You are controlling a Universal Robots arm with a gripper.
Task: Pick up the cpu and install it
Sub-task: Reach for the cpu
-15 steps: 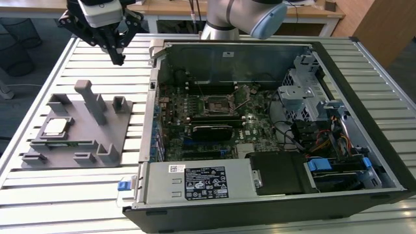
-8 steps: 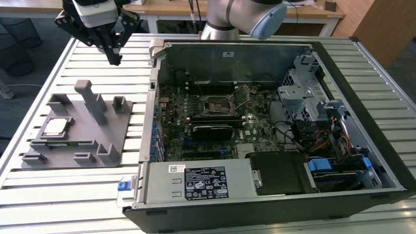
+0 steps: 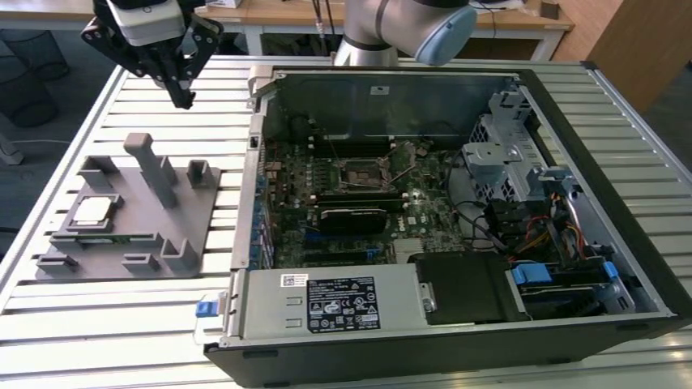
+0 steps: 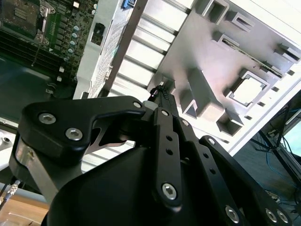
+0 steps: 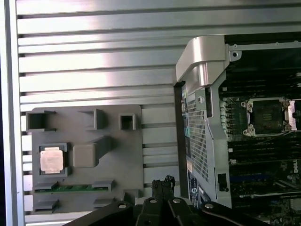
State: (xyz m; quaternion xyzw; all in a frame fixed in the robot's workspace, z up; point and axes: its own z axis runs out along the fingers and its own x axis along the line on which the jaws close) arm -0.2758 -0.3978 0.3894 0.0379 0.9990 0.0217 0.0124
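The cpu (image 3: 92, 212) is a small silver square lying flat in a recess of the grey fixture block (image 3: 206, 194), at the exterior view's left. Both wrist views show the cpu (image 5: 51, 160) (image 4: 248, 90) in that seat. My gripper (image 3: 184, 100) hangs high above the slatted table, beyond the fixture's far edge and clear of the cpu. Its black fingers (image 4: 161, 92) meet at their tips with nothing between them, as the first wrist view's gripper (image 5: 163, 181) confirms. The motherboard's black square socket (image 3: 365, 172) (image 5: 266, 115) lies uncovered inside the open computer case.
The open computer case (image 3: 605, 105) takes up the middle and right of the slatted metal table (image 3: 206, 89). A tall grey post (image 3: 151, 166) rises from the fixture beside the cpu. A green memory stick (image 5: 70, 187) lies in a fixture slot.
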